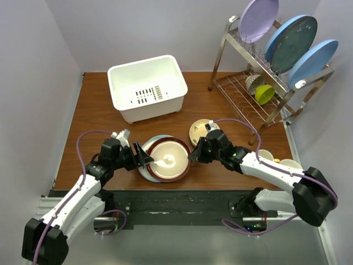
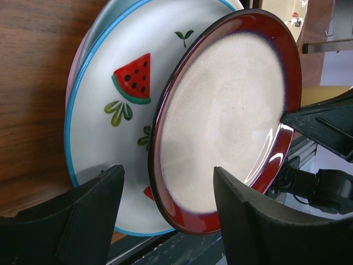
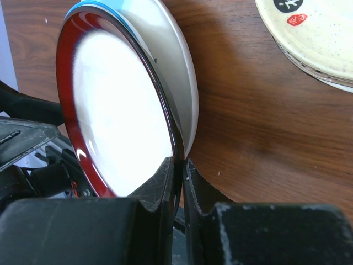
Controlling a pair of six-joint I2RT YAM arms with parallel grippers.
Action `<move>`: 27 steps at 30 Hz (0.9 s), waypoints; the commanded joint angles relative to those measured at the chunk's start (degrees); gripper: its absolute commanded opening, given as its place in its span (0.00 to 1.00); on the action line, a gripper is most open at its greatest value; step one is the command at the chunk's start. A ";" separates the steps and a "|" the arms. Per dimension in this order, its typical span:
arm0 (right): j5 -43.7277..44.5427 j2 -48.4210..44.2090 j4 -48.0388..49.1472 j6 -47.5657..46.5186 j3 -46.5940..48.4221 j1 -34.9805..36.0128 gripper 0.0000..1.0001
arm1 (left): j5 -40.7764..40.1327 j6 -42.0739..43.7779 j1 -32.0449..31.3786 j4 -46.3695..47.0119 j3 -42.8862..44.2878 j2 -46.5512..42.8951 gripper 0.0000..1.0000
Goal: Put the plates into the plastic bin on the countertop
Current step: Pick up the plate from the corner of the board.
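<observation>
While tilted, maroon-rimmed plate (image 1: pixel 169 160): clamped in right claw (image 1: pixel 193 155)
Left claw (image 1: pixel 145 159): fingers apart
Dish rack (image 1: pixel 238 95): yellow cup (image 1: pixel 265 94)
Plastic bin (image 1: pixel 124 94): upper middle

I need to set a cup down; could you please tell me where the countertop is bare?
Bare countertop lies left of the plastic bin, and between bin and dish rack. Crowded: near centre, where the left gripper and right gripper meet the plate stack beside the tan plate.

The left arm (image 1: pixel 77 199) and the right arm (image 1: pixel 271 172) had white shells and bulky black joint housings. A thin purple cable (image 1: pixel 78 149) looped along each. Their fingers (image 2: pixel 94 221) were matte black, blocky and wedge-shaped
</observation>
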 commanded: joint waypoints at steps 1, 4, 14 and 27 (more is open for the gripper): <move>-1.18 0.46 3.16 0.26 -0.81 -0.35 0.00 | 1.55 -1.46 -0.64 5.03 -1.31 0.23 0.69; -1.62 0.72 3.43 0.26 -0.99 -0.44 0.00 | 1.81 -2.08 -0.90 6.35 -2.36 0.50 0.67; -2.85 1.69 4.66 0.70 -1.34 -0.70 0.00 | 2.25 -3.57 -1.87 10.31 -5.27 1.38 0.61; -3.73 2.22 5.45 0.79 -1.52 -0.70 0.00 | 3.31 -5.42 -3.10 15.15 -7.38 1.38 0.43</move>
